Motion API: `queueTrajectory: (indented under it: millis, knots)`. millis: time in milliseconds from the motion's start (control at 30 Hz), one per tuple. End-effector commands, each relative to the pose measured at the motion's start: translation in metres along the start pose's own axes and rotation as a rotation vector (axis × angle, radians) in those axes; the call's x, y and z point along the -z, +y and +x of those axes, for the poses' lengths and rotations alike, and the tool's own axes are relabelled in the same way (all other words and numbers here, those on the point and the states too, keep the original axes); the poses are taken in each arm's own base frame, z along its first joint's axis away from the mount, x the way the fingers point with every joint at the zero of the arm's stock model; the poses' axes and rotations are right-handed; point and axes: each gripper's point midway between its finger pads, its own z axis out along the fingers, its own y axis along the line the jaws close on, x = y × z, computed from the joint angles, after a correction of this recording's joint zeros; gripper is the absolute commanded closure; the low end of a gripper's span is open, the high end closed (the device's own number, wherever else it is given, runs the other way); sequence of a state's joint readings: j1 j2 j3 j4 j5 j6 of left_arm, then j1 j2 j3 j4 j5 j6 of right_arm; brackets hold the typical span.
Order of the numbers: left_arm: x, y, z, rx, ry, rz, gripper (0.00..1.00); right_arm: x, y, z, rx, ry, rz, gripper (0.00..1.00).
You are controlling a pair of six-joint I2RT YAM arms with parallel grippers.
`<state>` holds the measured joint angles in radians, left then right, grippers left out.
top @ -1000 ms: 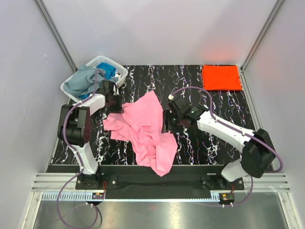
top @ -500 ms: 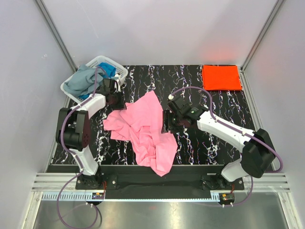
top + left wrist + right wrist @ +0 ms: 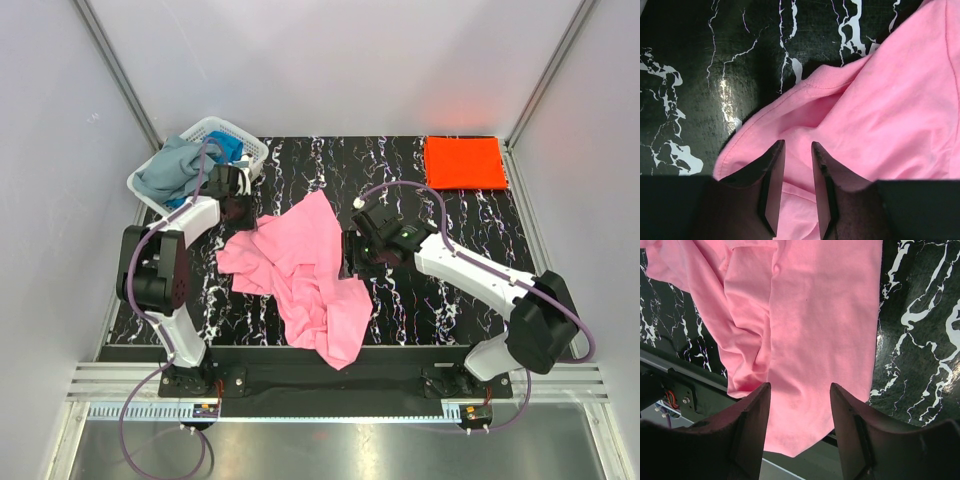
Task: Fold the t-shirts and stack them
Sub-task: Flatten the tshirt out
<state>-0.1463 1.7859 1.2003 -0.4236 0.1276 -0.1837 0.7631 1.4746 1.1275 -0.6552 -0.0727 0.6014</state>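
A pink t-shirt [image 3: 305,265] lies crumpled and half spread in the middle of the black marbled table. My left gripper [image 3: 243,214] hovers at its far left corner. In the left wrist view its jaws [image 3: 797,145] stand a little apart, over a hemmed fold of the pink t-shirt [image 3: 880,100], gripping nothing. My right gripper [image 3: 350,256] is at the shirt's right edge, open wide [image 3: 800,386] above the pink cloth [image 3: 815,315]. An orange-red t-shirt [image 3: 463,162] lies folded flat at the far right corner.
A white lattice basket [image 3: 225,124] at the far left holds a grey-blue t-shirt [image 3: 168,172] and a blue one [image 3: 228,148]. The pink shirt's near end hangs over the table's front rail [image 3: 670,380]. Walls close in both sides.
The left jaws have opened a little and the left arm has shifted slightly toward the basket. The pink t-shirt and the right arm look unchanged.
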Motion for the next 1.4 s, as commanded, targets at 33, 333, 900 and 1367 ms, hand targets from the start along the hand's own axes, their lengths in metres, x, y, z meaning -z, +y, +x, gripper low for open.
queueTrajectory:
  millis: [33,333,900,1367]
  knots:
    - [-0.005,0.005,-0.012,-0.100,-0.017,0.005,0.66,0.014,0.008,-0.008,0.023,-0.045,-0.035,0.41]
    - [-0.012,0.002,-0.005,-0.151,0.010,0.066,0.65,0.015,0.009,-0.010,0.029,-0.046,-0.036,0.41]
    - [-0.022,0.001,-0.002,-0.164,0.039,0.068,0.73,0.016,0.006,-0.008,0.029,-0.050,-0.031,0.41]
    - [-0.003,-0.021,-0.016,-0.153,0.000,0.101,1.00,0.013,-0.002,0.000,-0.001,-0.030,-0.001,0.40]
